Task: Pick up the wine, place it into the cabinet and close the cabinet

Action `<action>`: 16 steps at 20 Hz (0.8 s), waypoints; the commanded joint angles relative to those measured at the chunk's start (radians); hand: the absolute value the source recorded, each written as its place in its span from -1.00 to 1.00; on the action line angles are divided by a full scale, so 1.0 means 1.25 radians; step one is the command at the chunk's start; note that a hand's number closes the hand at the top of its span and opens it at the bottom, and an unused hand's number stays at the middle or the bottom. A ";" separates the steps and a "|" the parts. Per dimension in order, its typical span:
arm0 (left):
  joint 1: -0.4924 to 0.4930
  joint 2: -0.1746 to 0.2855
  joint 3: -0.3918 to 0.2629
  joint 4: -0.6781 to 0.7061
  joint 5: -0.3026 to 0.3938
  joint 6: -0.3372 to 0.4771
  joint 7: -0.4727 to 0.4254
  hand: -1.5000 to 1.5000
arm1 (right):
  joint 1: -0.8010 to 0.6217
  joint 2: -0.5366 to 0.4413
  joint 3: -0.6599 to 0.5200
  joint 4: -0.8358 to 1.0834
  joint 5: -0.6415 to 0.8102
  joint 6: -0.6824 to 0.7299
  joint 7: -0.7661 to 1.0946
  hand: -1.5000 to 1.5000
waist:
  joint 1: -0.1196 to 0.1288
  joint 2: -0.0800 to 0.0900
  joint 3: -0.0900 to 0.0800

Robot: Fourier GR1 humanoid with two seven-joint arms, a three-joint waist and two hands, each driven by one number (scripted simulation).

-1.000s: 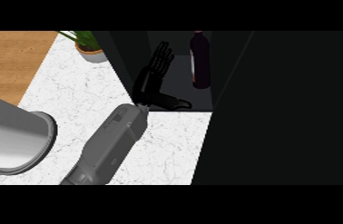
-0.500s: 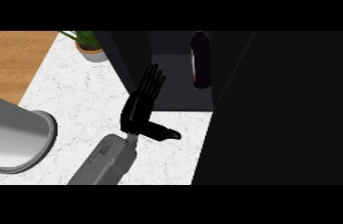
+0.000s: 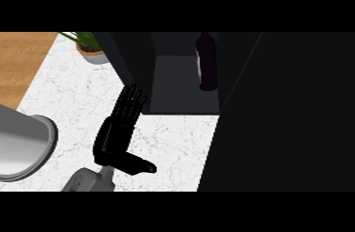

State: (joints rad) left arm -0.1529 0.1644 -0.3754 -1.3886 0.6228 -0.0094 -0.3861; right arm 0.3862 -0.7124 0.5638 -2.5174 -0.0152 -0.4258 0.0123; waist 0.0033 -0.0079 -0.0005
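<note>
Wine bottle (image 3: 206, 62) inside cabinet (image 3: 177, 85), upper centre, long axis up-frame; lying above-right of left hand (image 3: 119, 132) (fingers straight, holding nothing). Cabinet open.

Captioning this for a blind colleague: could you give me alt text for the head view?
A dark wine bottle sits inside the open black cabinet, while the robot's left hand, fingers straight and holding nothing, is over the white marble counter in front of it. A potted plant is at the back left, a grey round vessel at the left edge.
</note>
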 commanded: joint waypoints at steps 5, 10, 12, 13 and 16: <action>0.080 0.089 0.064 -0.055 0.016 -0.064 -0.038 -1.00 | 0.039 -0.079 0.099 -0.136 -0.068 0.144 0.021 -1.00 | -0.001 0.001 0.000; 0.101 0.135 0.114 -0.084 0.036 -0.087 -0.032 -1.00 | 0.020 -0.103 0.155 -0.155 -0.040 0.198 0.020 1.00 | -0.003 0.002 0.000; 0.156 0.185 0.149 -0.116 0.065 -0.127 -0.034 -1.00 | 0.019 -0.097 0.152 -0.146 -0.057 0.201 -0.001 1.00 | 0.004 0.002 0.000; 0.163 0.179 0.136 -0.103 0.044 -0.122 -0.039 -1.00 | 0.025 -0.110 0.163 -0.199 -0.046 0.196 0.039 1.00 | -0.002 0.002 -0.001; 0.151 0.227 0.212 -0.098 0.111 -0.161 -0.011 -1.00 | 0.007 -0.088 0.190 -0.196 -0.008 0.182 0.043 1.00 | -0.005 0.001 -0.001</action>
State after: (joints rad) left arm 0.0081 0.3891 -0.1825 -1.4927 0.7057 -0.1695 -0.4181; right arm 0.3616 -0.8042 0.7405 -2.5128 -0.0234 -0.2053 -0.0315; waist 0.0003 -0.0049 -0.0023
